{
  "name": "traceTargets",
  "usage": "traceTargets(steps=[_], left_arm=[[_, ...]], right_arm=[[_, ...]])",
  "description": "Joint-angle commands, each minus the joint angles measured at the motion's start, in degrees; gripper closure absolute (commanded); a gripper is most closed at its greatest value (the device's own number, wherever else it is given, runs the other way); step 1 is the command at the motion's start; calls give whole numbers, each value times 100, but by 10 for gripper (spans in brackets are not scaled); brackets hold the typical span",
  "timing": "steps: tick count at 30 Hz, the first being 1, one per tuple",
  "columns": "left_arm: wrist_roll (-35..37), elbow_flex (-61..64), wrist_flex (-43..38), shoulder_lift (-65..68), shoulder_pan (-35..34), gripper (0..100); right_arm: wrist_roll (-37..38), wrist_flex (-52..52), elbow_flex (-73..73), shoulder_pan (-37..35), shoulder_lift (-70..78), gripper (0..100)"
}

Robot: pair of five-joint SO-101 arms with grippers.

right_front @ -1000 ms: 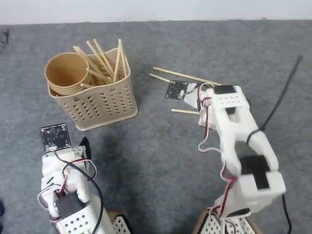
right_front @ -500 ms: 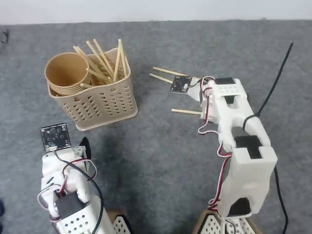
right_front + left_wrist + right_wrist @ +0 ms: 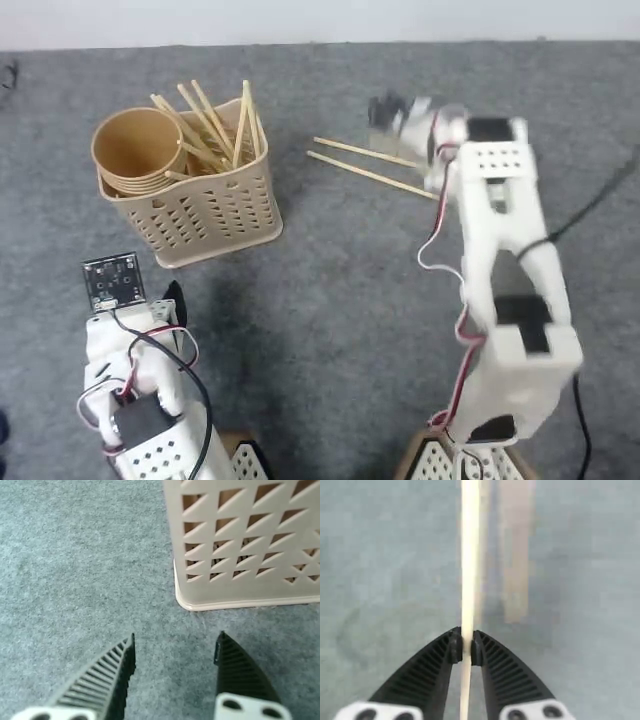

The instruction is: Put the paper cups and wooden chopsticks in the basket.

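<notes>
right gripper [image 3: 463, 649] pinches a wooden chopstick [image 3: 469, 555] between its tips; left gripper [image 3: 175, 652] sits spread, near the basket [image 3: 240, 540] wall

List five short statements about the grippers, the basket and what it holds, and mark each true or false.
1. The right gripper is shut on a chopstick. True.
2. The left gripper holds a paper cup. False: it is open and empty, over the carpet beside the basket.
3. The paper cups sit stacked inside the basket. True.
4. The basket lies tipped on its side. False: it stands upright.
5. No chopsticks are in the basket yet. False: several chopsticks already stand in it beside the cups.
</notes>
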Motion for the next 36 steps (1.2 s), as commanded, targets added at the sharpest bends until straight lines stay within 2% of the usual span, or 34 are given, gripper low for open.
traceTargets(steps=[1, 4, 6, 9, 12, 16, 19, 22, 28, 36], left_arm=[[-62, -40, -9, -62, 18, 761], [-62, -40, -9, -62, 18, 761], [-62, -40, -9, -62, 18, 761], [-62, -31, -9, -62, 18, 761], [-62, -31, -9, -62, 18, 761], [-62, -31, -9, -62, 18, 761], [-62, -31, -9, -62, 18, 761], [-62, -31, -9, -62, 18, 761], [-62, -22, -62, -62, 18, 761], [-62, -22, -79, -62, 18, 761]], right_arm=[[-1644, -48, -1055, -312, -1253, 991], [-2989, -347, -1152, -910, -1833, 991], [-3622, -646, -1152, -1341, -2070, 991], [-4211, -1244, -1152, -2044, -2193, 991], [-4431, -1771, -1143, -2826, -2176, 989], [-4387, -2598, -1169, -3670, -1903, 987], [-3938, -3407, -1143, -3820, -1385, 961], [-3341, -3899, -1160, -3820, -760, 990], [-3262, -4004, -1152, -3864, -31, 991], [-3262, -3679, -1152, -3837, 22, 991]])
